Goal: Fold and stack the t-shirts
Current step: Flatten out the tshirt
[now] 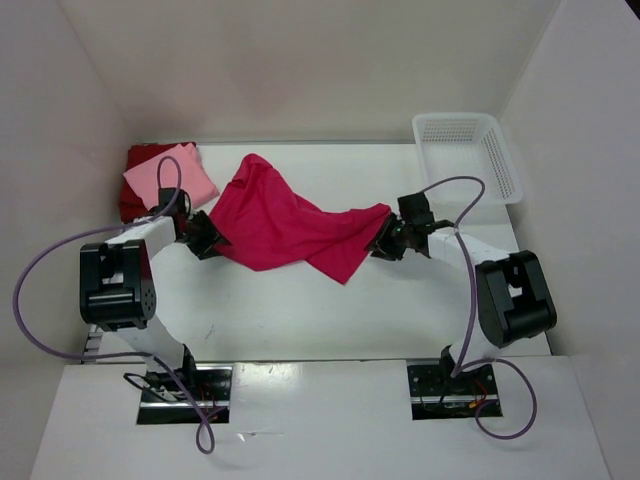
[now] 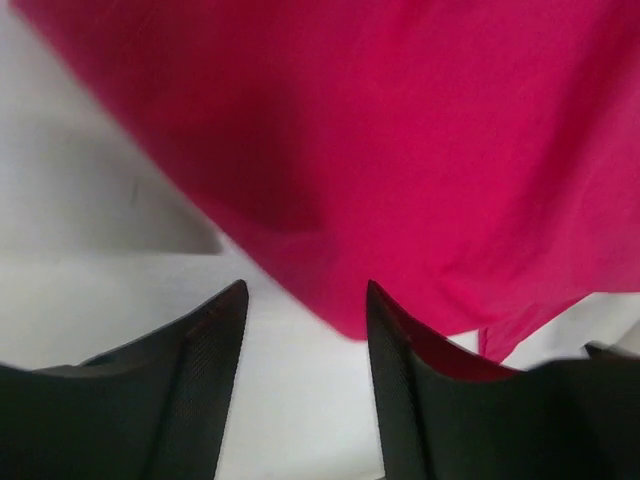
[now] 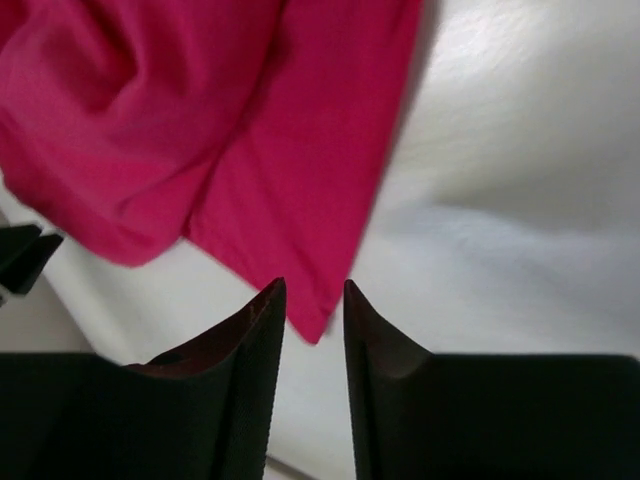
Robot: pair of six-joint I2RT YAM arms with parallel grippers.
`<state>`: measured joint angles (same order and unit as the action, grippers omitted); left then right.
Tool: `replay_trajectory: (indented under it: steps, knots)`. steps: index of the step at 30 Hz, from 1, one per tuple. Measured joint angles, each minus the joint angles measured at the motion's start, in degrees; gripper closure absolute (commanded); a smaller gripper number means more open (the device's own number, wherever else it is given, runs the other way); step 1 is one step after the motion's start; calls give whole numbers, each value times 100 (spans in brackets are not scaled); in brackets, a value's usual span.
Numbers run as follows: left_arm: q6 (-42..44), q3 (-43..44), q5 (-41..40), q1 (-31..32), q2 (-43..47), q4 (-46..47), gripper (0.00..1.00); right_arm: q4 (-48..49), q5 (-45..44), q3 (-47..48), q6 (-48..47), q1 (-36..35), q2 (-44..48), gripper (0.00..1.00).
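Note:
The crimson-magenta t-shirt (image 1: 285, 225) lies crumpled in a loose band across the middle of the table (image 1: 300, 310), stretched between my two grippers. My left gripper (image 1: 213, 240) sits at its left end, jaws open (image 2: 307, 285); the cloth edge (image 2: 400, 150) lies just past the fingertips and part of it shows between them. My right gripper (image 1: 383, 243) is at the right end, also open (image 3: 314, 283), with a corner of the shirt (image 3: 200, 120) lying loose in the gap. At the back left, a folded light pink t-shirt (image 1: 170, 178) rests on a dark red t-shirt (image 1: 140, 160).
A white lattice basket (image 1: 470, 150) stands at the back right corner. White walls close in the table on the left, back and right. Purple cables loop off both arms near the table's sides.

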<state>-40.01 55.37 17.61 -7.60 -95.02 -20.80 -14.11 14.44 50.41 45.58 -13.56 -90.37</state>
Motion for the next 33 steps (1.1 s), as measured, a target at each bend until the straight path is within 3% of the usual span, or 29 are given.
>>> replay_trajectory:
  steps: [1,2,4,7,10,13,18,20,21,22,23,25,28,31,32,33]
  knots:
    - [-13,44,52,0,-94,90,59,44,2,-87,63,-153,94,67]
    - [-72,90,90,0,-216,214,75,81,-4,-188,146,-317,197,67]
    - [-114,144,140,0,-382,345,84,205,-4,-426,323,-645,367,66]
    - [-116,173,195,0,-468,428,95,369,4,-833,643,-1073,455,53]
    - [-114,273,225,2,-457,446,100,385,2,-1075,887,-1309,439,50]
    - [-111,315,247,4,-367,439,100,540,42,-1102,1049,-1394,321,50]
    - [-81,339,267,81,-55,214,100,901,146,-1051,1248,-1397,-85,68]
    - [-61,393,236,133,13,85,93,994,175,-903,1294,-1405,-306,76]
    - [-44,413,199,146,31,24,85,1036,197,-811,1296,-1405,-415,80]
    - [-22,426,166,162,39,-48,61,1080,201,-723,1294,-1405,-518,86]
    - [0,422,87,184,42,-101,48,1113,192,-669,1287,-1405,-592,92]
    - [0,315,-50,179,83,-140,28,1130,173,-643,1259,-1405,-645,93]
    - [-81,61,-179,66,188,-153,28,1106,140,-625,1187,-1405,-643,96]
    - [-111,48,-247,-17,44,-98,38,1010,74,-568,1060,-1405,-614,96]
    - [-122,50,-254,-31,-46,-52,43,977,55,-555,1019,-1405,-590,96]
    - [-136,68,-260,-39,-155,-2,61,931,31,-544,984,-1405,-549,96]
